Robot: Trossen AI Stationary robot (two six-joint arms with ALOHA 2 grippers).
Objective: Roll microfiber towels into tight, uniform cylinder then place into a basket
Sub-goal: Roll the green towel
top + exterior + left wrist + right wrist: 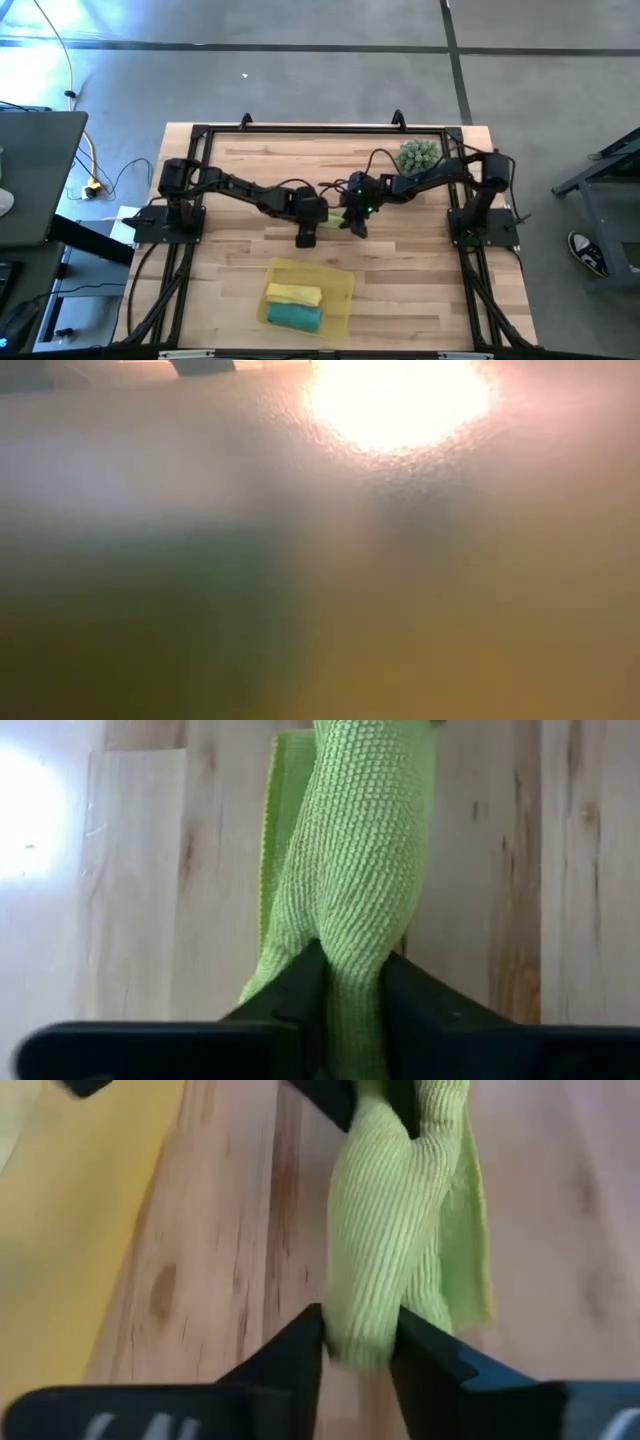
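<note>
Both grippers — left (352, 1005), right (358, 1342) — pinch the lime towel (358, 870) at opposite ends; uneven pull could loosen its roll.

Overhead sees whole table (230, 170); wrists close, share lime towel (360, 870).

Stood on a grey concrete floor (300, 70) crossed by dark seam lines. Held a dark desk (35, 175) at far left, with a yellow cable (85, 160) trailing beside it. Showed a shoe (588, 252) at right. Glared white in the low view.
</note>
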